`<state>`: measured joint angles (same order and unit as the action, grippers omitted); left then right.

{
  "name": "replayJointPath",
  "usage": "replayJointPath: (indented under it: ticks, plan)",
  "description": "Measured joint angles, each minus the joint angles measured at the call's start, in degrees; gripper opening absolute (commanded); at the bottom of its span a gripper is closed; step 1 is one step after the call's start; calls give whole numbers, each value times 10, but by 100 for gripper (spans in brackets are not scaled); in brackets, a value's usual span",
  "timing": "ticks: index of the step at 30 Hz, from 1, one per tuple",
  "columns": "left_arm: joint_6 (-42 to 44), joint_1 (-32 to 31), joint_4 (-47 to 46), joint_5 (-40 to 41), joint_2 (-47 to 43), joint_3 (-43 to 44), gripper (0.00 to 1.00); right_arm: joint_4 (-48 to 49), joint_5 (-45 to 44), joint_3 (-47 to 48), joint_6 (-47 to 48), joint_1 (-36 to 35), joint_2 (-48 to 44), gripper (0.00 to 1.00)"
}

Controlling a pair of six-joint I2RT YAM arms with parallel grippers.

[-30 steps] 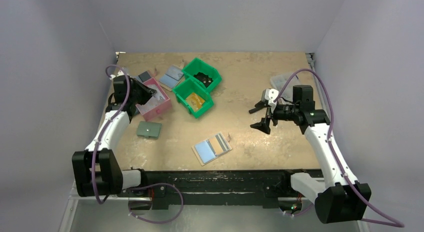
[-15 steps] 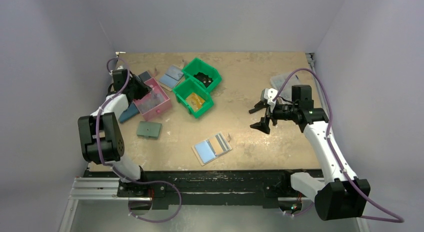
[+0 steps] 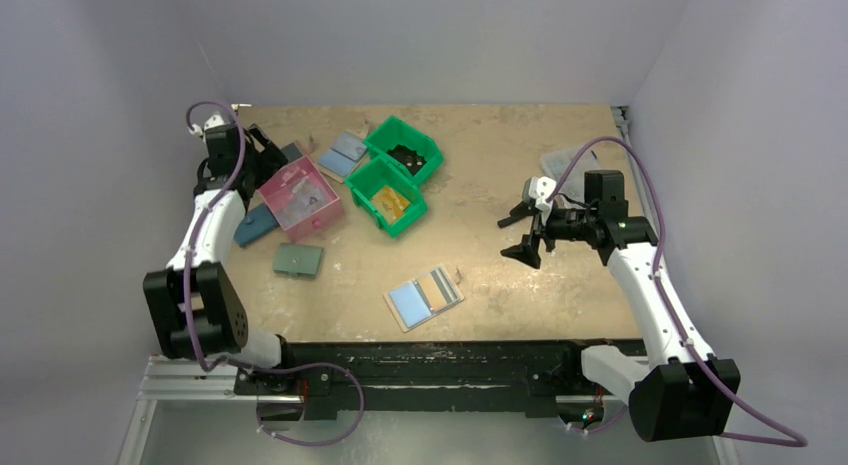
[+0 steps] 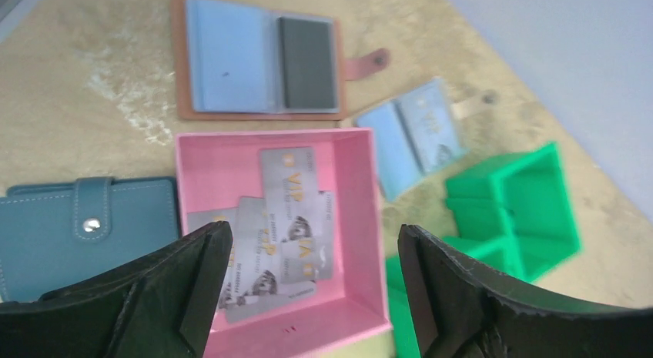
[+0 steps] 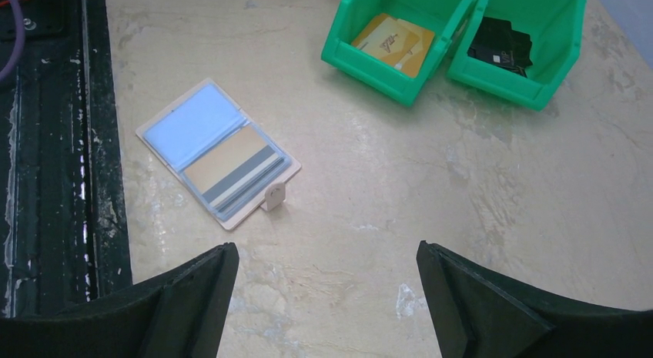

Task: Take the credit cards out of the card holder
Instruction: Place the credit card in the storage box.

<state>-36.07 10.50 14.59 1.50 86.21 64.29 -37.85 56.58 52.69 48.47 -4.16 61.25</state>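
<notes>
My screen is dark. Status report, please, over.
Left gripper open, above pink plastic bin. Right gripper open, empty. Beige folding card holder lies open, tan card in slot. Nothing covers it.

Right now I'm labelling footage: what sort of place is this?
Likely a robot test cell: plain grey walls enclose a worn table holding green bins, a pink bin and the card holder.

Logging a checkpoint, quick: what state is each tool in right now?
Left tool: open, holding nothing.
Right tool: open, holding nothing.
</notes>
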Motion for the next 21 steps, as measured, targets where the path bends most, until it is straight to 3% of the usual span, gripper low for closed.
replayJointPath:
  ticks: [5, 8, 13, 21]
  plan:
    - [15, 3, -36, -87, -96, -50, 86, 0, 0, -4, 0, 4, 0, 98]
    - [19, 5, -58, -175, -115, -90, 80, -1, 0, -8, 2, 4, 1, 99]
    - [28, 5, -78, -311, -132, -175, 79, -7, 3, -11, 18, 4, 11, 99]
    - [44, -26, -106, -369, -225, -243, 80, -47, 18, -16, 92, 3, 58, 99]
